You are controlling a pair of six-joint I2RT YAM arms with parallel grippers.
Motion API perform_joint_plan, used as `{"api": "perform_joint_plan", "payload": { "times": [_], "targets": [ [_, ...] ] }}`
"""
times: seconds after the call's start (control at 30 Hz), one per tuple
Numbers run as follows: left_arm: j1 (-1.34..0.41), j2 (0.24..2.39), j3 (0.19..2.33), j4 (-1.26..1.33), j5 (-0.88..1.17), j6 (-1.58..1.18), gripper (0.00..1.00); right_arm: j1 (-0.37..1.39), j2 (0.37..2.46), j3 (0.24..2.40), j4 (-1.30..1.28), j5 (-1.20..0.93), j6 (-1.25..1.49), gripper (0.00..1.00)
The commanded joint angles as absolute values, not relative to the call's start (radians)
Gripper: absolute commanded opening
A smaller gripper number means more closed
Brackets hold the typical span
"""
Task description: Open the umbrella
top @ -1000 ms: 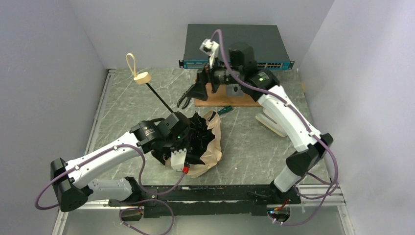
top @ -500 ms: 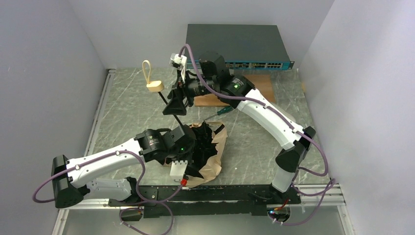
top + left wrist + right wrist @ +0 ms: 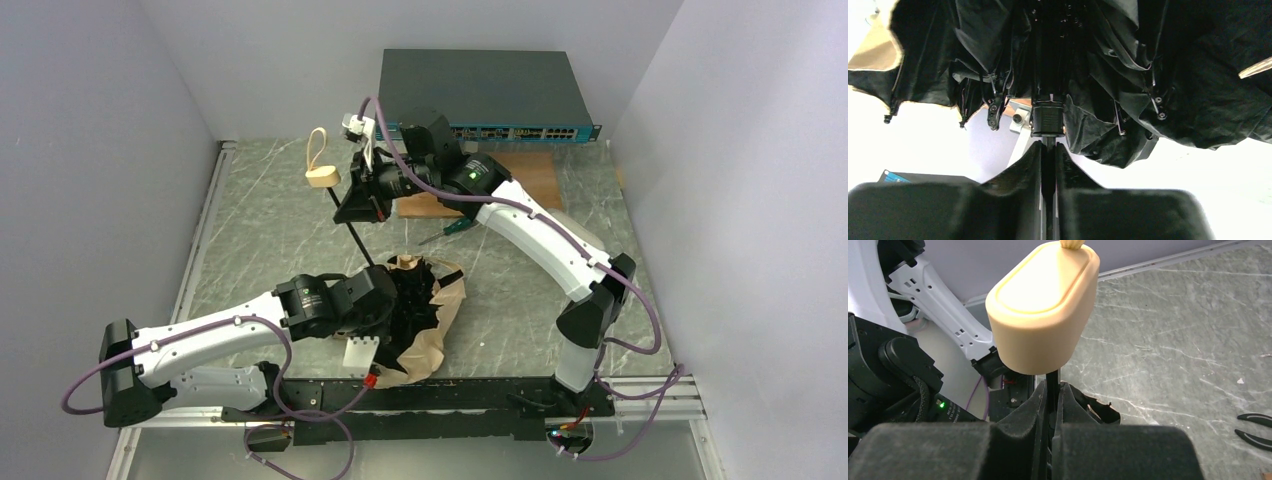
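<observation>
The umbrella (image 3: 432, 318) lies half folded on the table, beige outside with black lining (image 3: 1108, 60) and thin ribs. Its black shaft (image 3: 350, 232) slants up and left to the beige handle (image 3: 322, 178) with its loop. My right gripper (image 3: 362, 208) is shut on the shaft just under the handle (image 3: 1040, 310); in the right wrist view the fingertips (image 3: 1053, 385) pinch the rod. My left gripper (image 3: 390, 300) sits at the canopy end. In the left wrist view its fingers (image 3: 1048, 147) flank the shaft below the black runner (image 3: 1048, 119), slightly open, with slivers of light either side.
A grey network switch (image 3: 480, 95) stands at the back wall, with a wooden board (image 3: 530, 175) in front of it. A green-handled tool (image 3: 458, 226) lies under the right arm. Black tool handles (image 3: 1255, 427) show on the marble table (image 3: 260, 230). Walls enclose three sides.
My right gripper swung left from the board to the shaft and shut on it below the handle. The handle moved right and the shaft stands steeper. My left gripper's hold on the shaft has loosened.
</observation>
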State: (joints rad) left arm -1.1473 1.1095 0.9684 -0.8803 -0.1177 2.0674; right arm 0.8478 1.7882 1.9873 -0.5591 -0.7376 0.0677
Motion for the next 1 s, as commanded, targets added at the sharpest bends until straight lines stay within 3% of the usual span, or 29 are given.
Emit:
{"api": "perform_joint_plan", "payload": {
  "times": [0.0, 0.13, 0.27, 0.4, 0.47, 0.8, 0.97],
  "targets": [
    [-1.166, 1.088, 0.97, -0.821, -0.143, 2.065, 0.35, 0.839, 1.777, 2.059, -0.514, -0.739, 0.039, 0.0],
    [-1.165, 1.107, 0.98, -0.812, -0.194, 1.939, 0.63, 0.802, 1.735, 2.063, -0.497, -0.7, 0.066, 0.0],
    [-1.147, 1.136, 1.066, -0.858, -0.184, 1.727, 0.8, 0.755, 1.638, 1.967, -0.47, -0.698, 0.1, 0.0],
    [-1.115, 1.072, 1.129, -0.836, -0.066, 1.577, 0.89, 0.731, 1.511, 1.821, -0.426, -0.666, 0.078, 0.0],
    [-1.096, 1.02, 1.13, -0.766, -0.013, 1.503, 0.99, 0.726, 1.443, 1.74, -0.381, -0.647, 0.074, 0.0],
    [-0.855, 0.907, 1.248, -0.686, 0.406, 0.843, 1.0, 0.739, 1.18, 1.514, -0.193, -0.529, -0.066, 0.0],
    [-0.617, 0.956, 1.249, -0.574, 0.546, 0.378, 1.0, 0.776, 1.034, 1.171, 0.013, -0.304, -0.211, 0.0]
  ]
}}
